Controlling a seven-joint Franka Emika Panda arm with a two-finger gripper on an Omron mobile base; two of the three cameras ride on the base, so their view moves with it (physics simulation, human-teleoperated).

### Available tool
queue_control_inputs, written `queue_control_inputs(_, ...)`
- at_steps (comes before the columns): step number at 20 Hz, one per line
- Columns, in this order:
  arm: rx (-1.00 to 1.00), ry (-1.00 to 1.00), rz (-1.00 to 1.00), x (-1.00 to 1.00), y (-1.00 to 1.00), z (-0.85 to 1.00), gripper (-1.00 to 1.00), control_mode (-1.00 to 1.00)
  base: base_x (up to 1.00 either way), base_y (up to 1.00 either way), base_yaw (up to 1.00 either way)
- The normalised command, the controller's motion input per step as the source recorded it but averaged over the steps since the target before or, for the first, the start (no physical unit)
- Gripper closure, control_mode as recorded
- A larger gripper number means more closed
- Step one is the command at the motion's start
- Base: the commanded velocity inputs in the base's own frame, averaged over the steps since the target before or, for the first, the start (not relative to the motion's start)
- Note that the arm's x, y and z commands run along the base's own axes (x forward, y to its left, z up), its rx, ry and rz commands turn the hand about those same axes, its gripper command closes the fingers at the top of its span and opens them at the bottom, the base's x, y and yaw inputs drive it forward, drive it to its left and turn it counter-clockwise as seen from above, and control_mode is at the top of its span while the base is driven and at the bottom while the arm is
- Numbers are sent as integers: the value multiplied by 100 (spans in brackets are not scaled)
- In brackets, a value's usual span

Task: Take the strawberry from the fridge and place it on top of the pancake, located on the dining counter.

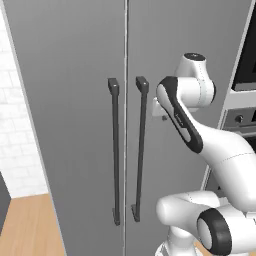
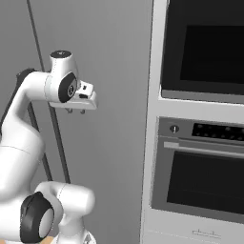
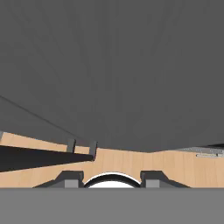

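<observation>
The jaws stand apart with nothing between them, pointing down close to the fridge (image 1: 100, 125) front; both its doors are shut. In the left base view the arm hides most of the gripper (image 1: 164, 117), just right of the two dark bar handles (image 1: 141, 150). In the right base view the gripper (image 2: 76, 111) hangs before the grey door, left of the wall ovens (image 2: 202, 162). In the hand view the fingertips (image 3: 71, 179) sit wide apart over the wood floor (image 3: 131, 164), the door looming above.
</observation>
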Motion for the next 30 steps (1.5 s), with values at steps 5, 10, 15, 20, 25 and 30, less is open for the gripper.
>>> queue_control_inputs(5,0,0,0,0,0,0,-100,100,-29,0,-1)
queue_control_inputs(10,0,0,0,0,0,0,-100,100,-43,15,-4)
queue_control_inputs(15,0,0,0,0,0,0,-100,100,-3,42,-4)
queue_control_inputs(20,0,0,0,0,0,0,-100,100,0,66,0)
queue_control_inputs(25,0,0,0,0,0,0,-100,100,0,55,0)
queue_control_inputs(30,0,0,0,0,0,0,-100,100,-25,3,-11)
